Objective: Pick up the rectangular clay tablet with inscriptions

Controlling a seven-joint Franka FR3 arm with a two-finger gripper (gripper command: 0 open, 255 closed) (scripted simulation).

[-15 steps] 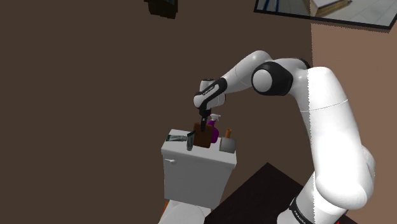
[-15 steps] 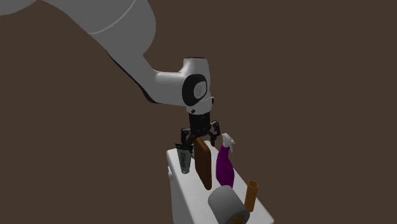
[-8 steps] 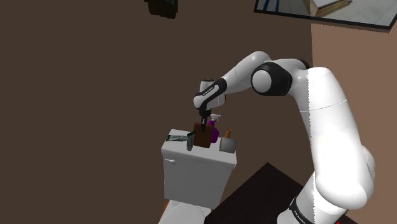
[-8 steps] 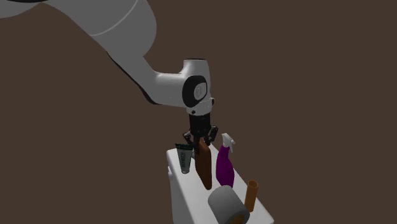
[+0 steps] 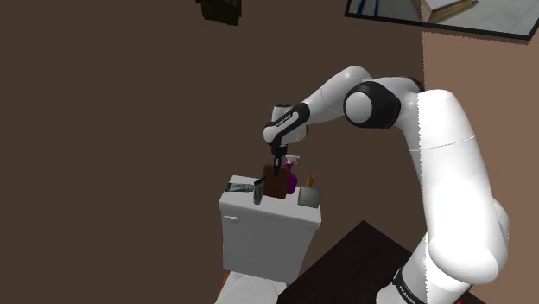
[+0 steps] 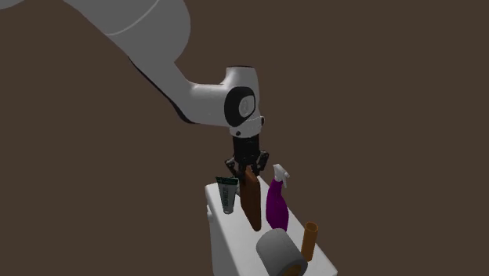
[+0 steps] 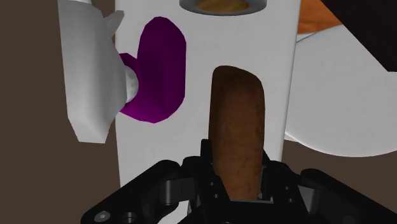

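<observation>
End effector (image 6: 248, 168) sits directly over brown tablet (image 6: 251, 205), fingers pinching its top end. Tablet upright on white toilet tank (image 6: 232, 235), long axis vertical, between grey tube (image 6: 227, 194) and purple spray bottle (image 6: 276, 205). Likely next: straight lift

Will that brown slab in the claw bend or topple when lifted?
Probably stiff: the brown tablet stands on end without sagging. Tall and thin, it would likely tip if nudged, with the purple spray bottle close beside. The gripper clasps only its top, so it might swing slightly.
</observation>
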